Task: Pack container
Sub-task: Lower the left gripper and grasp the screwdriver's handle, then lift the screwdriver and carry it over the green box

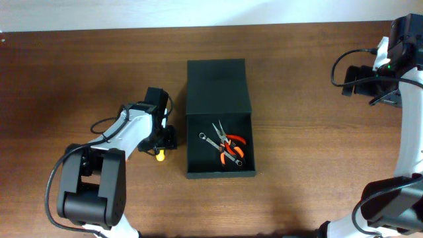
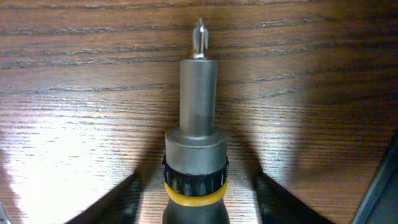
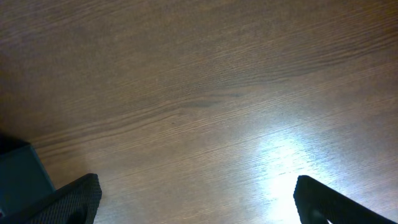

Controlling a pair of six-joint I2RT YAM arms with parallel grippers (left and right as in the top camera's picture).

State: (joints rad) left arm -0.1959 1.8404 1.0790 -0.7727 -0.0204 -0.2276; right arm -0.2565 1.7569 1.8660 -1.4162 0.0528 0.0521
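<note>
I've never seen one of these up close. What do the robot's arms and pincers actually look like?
Both the left arm and the right arm have white tube-like links between chunky black joints, on bulky black bases. Thin black cables loop alongside. The left gripper's fingers and the right gripper's fingers are flat, matte black slabs. No lettering is readable.

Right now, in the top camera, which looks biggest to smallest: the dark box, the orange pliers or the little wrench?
1. container, by far
2. orange pliers
3. wrench, longer but thinner than the pliers beside it
</note>
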